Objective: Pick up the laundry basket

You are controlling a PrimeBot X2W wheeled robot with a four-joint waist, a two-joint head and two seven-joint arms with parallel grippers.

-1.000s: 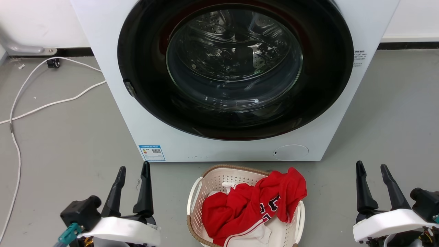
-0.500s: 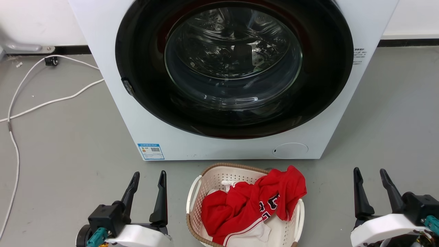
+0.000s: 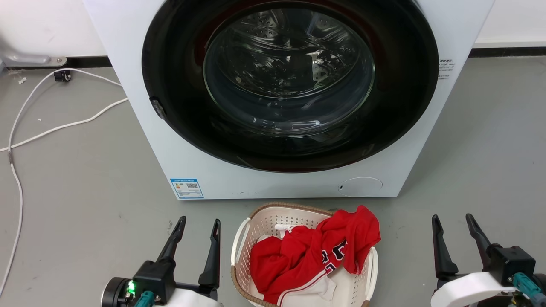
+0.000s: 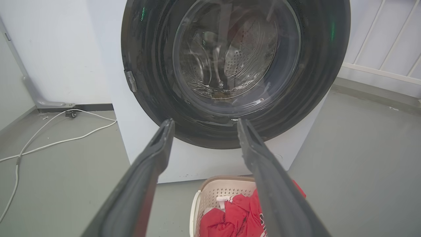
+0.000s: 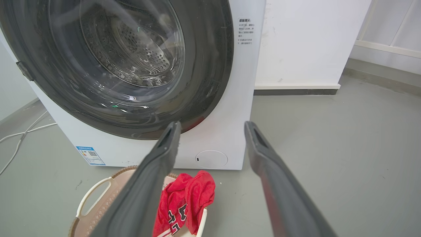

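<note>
Left tool point(image 3: 200, 220) and right tool point(image 3: 452, 217) gape empty, flanking the laundry basket point(image 3: 277, 207); I'd clamp its loop handles point(image 3: 236, 243) squarely, together.

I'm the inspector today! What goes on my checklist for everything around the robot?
Surface: grey floor, with the basket standing on it.
Job's things: laundry basket, upright in front of the washer, not gripped.
Clutter: red jersey, heaped in the basket and spilling over its far right rim.
Grippers: left gripper is open, close beside the basket's left side; right gripper is open, farther off; both hold nothing.
Cables: white cable lies across the floor left of the washer.
Surroundings: washer, door shut; white wall behind.
</note>
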